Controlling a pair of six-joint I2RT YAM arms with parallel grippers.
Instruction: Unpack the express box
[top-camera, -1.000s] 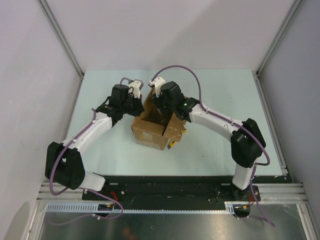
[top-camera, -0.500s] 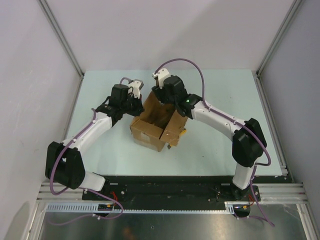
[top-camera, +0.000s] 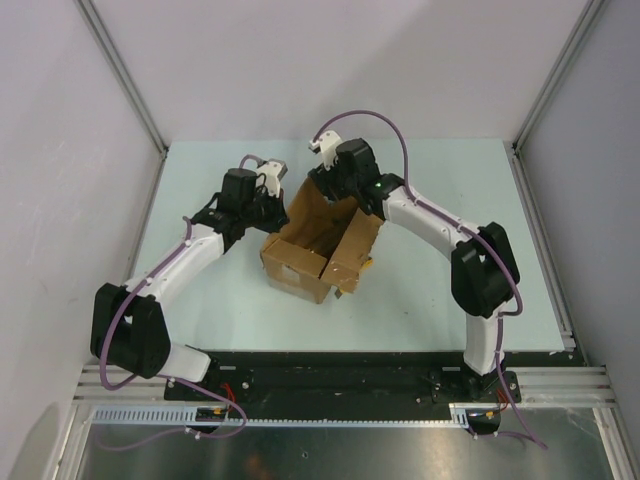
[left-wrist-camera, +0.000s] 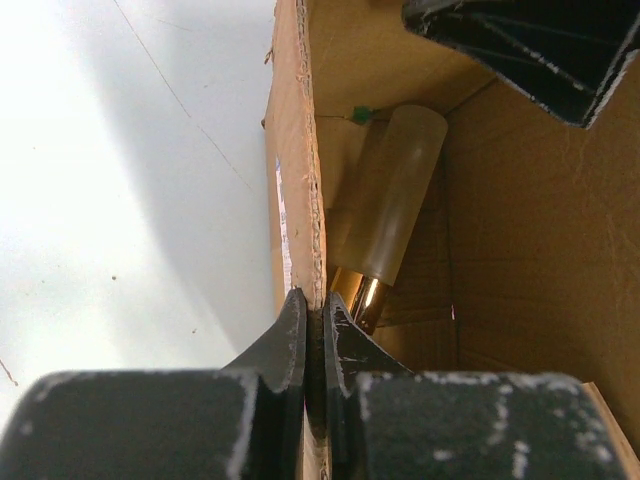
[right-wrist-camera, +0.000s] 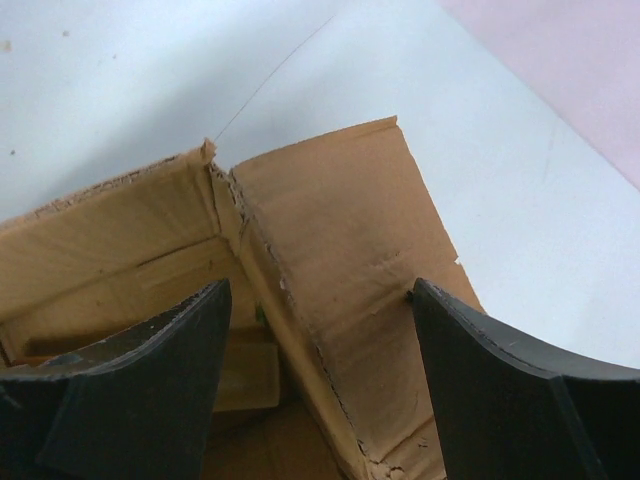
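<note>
Only wrist-visible: cylinder (left-wrist-camera: 395, 195) inside express box (left-wrist-camera: 520, 220)

The top camera hangs high over the express box (top-camera: 320, 245), on its arm-base side, looking steeply down at the whole desk (top-camera: 430, 290). The left wrist camera sits tight against the box's far-left wall, sighting along the left pincer (left-wrist-camera: 314, 305). The right wrist camera looks down from close above a box corner, past the right pincer (right-wrist-camera: 320, 290). All three share the box interior.
</note>
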